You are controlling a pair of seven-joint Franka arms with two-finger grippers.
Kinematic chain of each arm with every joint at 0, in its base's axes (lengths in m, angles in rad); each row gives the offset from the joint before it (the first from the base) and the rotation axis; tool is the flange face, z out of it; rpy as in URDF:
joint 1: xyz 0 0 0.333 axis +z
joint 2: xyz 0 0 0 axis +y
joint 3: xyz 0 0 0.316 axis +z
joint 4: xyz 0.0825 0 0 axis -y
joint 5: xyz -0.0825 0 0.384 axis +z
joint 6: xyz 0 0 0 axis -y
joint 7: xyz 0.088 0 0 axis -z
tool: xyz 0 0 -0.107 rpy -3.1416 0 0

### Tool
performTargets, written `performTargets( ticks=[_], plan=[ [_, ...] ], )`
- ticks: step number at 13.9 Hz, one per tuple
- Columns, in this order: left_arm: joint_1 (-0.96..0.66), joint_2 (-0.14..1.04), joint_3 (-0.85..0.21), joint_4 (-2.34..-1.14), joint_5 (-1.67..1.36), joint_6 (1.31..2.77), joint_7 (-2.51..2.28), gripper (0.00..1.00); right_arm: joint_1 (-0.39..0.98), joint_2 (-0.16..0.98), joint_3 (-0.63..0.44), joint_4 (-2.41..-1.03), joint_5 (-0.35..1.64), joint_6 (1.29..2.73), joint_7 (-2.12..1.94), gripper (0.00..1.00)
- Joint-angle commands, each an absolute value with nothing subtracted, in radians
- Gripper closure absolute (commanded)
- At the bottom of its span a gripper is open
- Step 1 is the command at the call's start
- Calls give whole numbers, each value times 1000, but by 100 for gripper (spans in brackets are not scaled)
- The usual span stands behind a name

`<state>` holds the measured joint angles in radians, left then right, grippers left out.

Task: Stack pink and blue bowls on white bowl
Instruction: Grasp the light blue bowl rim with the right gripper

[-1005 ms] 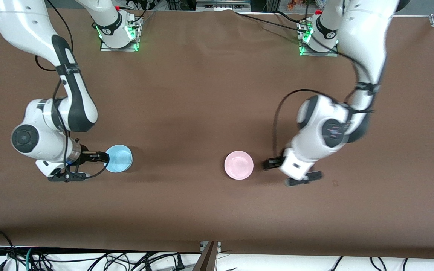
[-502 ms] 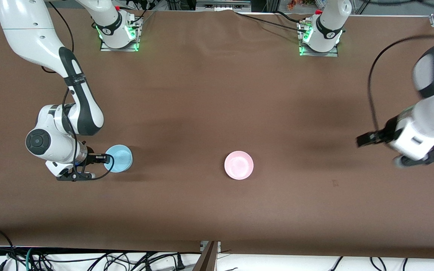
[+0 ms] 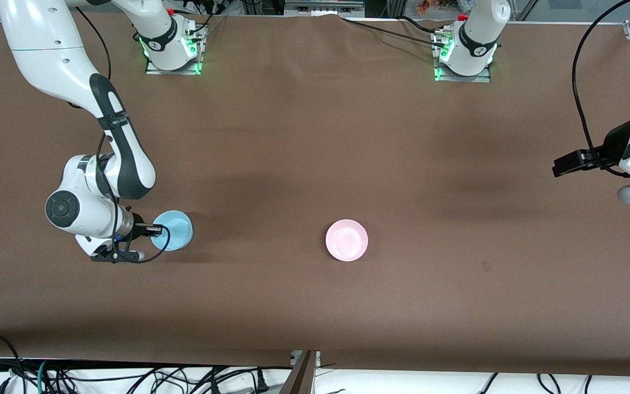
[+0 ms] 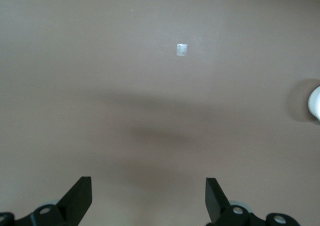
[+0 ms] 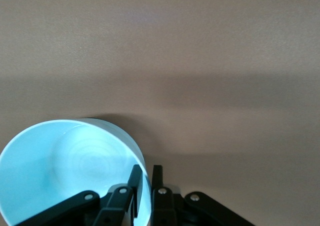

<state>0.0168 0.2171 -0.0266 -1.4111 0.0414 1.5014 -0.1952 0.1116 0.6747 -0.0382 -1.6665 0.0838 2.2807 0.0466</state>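
The light blue bowl stands on the brown table toward the right arm's end. My right gripper is shut on its rim, one finger inside and one outside, as the right wrist view shows for the gripper and the bowl. The pink bowl sits alone near the table's middle. My left gripper is open and empty in the air over the left arm's end of the table, and in the left wrist view only bare cloth lies between its fingers. No white bowl shows in the front view.
A small white shape shows at the edge of the left wrist view; I cannot tell what it is. A small pale square mark lies on the cloth. The arm bases stand along the back edge.
My left arm has swung away from beside the pink bowl to the left arm's end of the table. My right arm's wrist has shifted slightly; the blue bowl has stayed in place.
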Motion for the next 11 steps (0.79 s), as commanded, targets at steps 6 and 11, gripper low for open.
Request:
performTargets(
  ticks=[6,11],
  plan=[
    [18,219,-34,-1413,43,1496,-169,0,312,704,43,-1407,86,2134,530,100],
    [20,229,-29,-1408,41,1497,-167,0,498,877,40,-1074,84,2054,967,100]
  ],
)
